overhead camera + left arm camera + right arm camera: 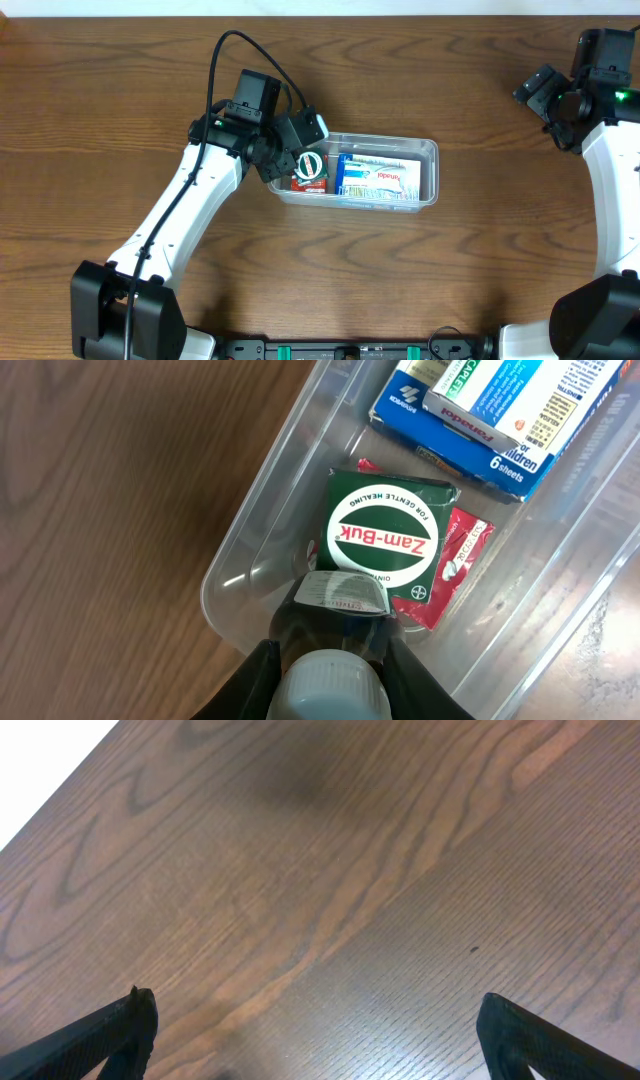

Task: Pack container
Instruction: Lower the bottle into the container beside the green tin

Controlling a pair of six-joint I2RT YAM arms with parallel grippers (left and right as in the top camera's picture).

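The clear plastic container [431,150] lies at the table's middle. It holds a green Zam-Buk box [385,540] on a red packet [460,560], and blue and white medicine boxes [480,410]. My left gripper [288,160] is at the container's left end, shut on a small dark bottle with a white ribbed cap [328,685]. In the left wrist view the gripper [325,652] holds the bottle with its bottom end pointing into the container [255,550], just beside the Zam-Buk box. My right gripper [545,95] is open and empty over bare wood at the far right; the right wrist view [315,1020] shows the same.
The dark wooden table [480,270] surrounds the container. The left arm reaches in from the front left, and its cable loops above the wrist. The table's far edge shows in the right wrist view [60,780].
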